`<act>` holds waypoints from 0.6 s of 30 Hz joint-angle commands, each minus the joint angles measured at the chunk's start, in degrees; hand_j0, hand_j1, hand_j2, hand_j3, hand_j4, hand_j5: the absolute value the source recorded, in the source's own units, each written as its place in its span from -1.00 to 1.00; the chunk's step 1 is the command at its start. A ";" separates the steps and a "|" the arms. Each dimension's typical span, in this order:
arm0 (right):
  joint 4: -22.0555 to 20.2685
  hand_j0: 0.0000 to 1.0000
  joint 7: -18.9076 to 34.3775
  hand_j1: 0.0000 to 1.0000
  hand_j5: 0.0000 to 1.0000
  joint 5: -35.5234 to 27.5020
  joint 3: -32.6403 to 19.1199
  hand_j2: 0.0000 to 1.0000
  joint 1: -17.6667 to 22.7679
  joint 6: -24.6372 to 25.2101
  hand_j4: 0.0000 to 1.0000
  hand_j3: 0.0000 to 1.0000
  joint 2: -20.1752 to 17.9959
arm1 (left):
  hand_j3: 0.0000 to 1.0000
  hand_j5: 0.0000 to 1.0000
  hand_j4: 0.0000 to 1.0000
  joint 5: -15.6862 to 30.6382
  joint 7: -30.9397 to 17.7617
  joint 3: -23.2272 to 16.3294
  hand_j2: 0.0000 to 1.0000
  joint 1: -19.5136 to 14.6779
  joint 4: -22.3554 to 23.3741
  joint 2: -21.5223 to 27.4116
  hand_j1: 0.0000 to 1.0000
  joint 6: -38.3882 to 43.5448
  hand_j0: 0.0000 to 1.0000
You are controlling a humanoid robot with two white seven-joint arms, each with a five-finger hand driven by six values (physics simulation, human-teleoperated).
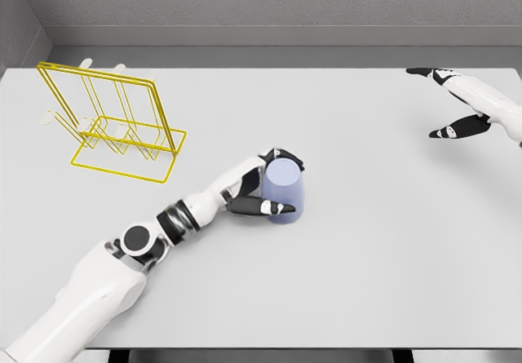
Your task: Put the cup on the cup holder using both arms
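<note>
Reaching in from the lower left, the white left arm stretches across the pale grey surface (391, 281) and ends at the cup (284, 190), which stands near the middle of the surface, a little right of centre. The cup is a soft lavender-blue, wider at the bottom than at the top as it stands there, so it looks to be mouth-down, though the head view does not settle that. The left hand (259, 190) is closed around it from the left side — dark fingers (273, 208) curl across the lower front of the cup, and another dark fingertip shows at its upper rim. The cup's base seems to be touching the surface; I cannot tell for certain whether it is lifted at all.

Well apart from the cup, toward the far left of the surface, stands the cup holder (114, 122), a yellow wire rack with upright frames leaning slightly and a rectangular wire base. Nothing sits on it.

Over at the far right, the right hand (463, 106) hangs above the surface near the back edge, its arm coming in from the right border. Its dark-tipped fingers are spread wide — one pointing away to the left, another angled down — and it has hold of nothing.
</note>
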 commanded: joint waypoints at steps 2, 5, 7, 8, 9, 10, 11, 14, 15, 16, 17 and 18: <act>0.00 1.00 -0.03 1.00 1.00 -0.41 -0.06 1.00 0.00 0.08 1.00 1.00 -0.06 | -0.34 -0.34 -0.34 0.74 -0.18 2.28 -0.34 1.06 -6.32 2.20 -0.34 0.12 -0.34; 0.00 1.00 -0.03 1.00 1.00 -0.41 -0.06 1.00 -0.09 0.08 1.00 1.00 -0.06 | -0.34 -0.34 -0.34 1.35 -0.10 2.37 -0.34 1.50 -10.19 5.89 -0.34 0.39 -0.34; 0.00 1.00 -0.03 1.00 1.00 -0.32 -0.06 1.00 -0.09 0.08 1.00 1.00 -0.06 | -0.36 -0.36 -0.36 2.50 0.08 3.95 -0.36 2.64 -14.32 8.00 -0.36 0.39 -0.36; 0.08 1.00 -0.03 1.00 1.00 -0.32 -0.06 1.00 -0.09 0.08 1.00 1.00 -0.06 | -0.37 -0.37 -0.37 3.55 0.34 3.95 -0.37 2.73 -16.25 9.93 -0.37 0.39 -0.37; 0.52 1.00 -0.03 1.00 1.00 -0.32 -0.06 1.00 -0.09 0.08 1.00 1.00 -0.06 | -0.37 -0.37 -0.37 4.69 0.43 4.04 -0.37 3.08 -17.31 11.25 -0.37 0.30 -0.37; 0.70 1.00 -0.03 1.00 1.00 -0.32 -0.06 1.00 -0.18 0.08 1.00 1.00 -0.06 | -0.37 -0.37 -0.37 4.78 0.43 4.83 -0.37 3.52 -17.92 12.04 -0.37 0.30 -0.37; 0.70 1.00 -0.03 1.00 1.00 -0.32 -0.06 1.00 -0.18 0.08 1.00 1.00 -0.06 | -0.37 -0.37 -0.37 5.13 0.52 5.62 -0.37 4.57 -18.98 13.01 -0.37 0.30 -0.37; 0.70 1.00 -0.03 1.00 1.00 -0.32 -0.06 1.00 -0.18 0.08 1.00 1.00 -0.06 | -0.36 -0.36 -0.36 6.10 0.61 8.34 -0.36 7.30 -23.72 16.53 -0.36 0.39 -0.36; 0.70 1.00 -0.03 1.00 1.00 -0.32 -0.06 1.00 -0.18 0.08 1.00 1.00 -0.06 | -0.36 -0.36 -0.36 7.33 0.52 8.87 -0.36 7.47 -24.16 17.49 -0.36 0.30 -0.36; 0.70 1.00 -0.03 1.00 1.00 -0.32 -0.06 1.00 -0.18 0.08 1.00 1.00 -0.06 | -0.35 -0.35 -0.35 7.51 0.52 8.96 -0.35 7.47 -24.25 17.76 -0.35 0.30 -0.35; 0.70 1.00 -0.03 1.00 1.00 -0.32 -0.06 1.00 -0.18 0.08 1.00 1.00 0.03 | -0.35 -0.35 -0.35 7.59 0.52 9.14 -0.35 7.65 -24.60 18.46 -0.35 0.30 -0.35; 0.70 1.00 -0.03 1.00 1.00 -0.32 -0.06 1.00 -0.18 0.08 1.00 1.00 -0.06 | -0.35 -0.35 -0.35 7.68 0.52 10.45 -0.35 8.44 -24.60 18.55 -0.35 0.30 -0.35</act>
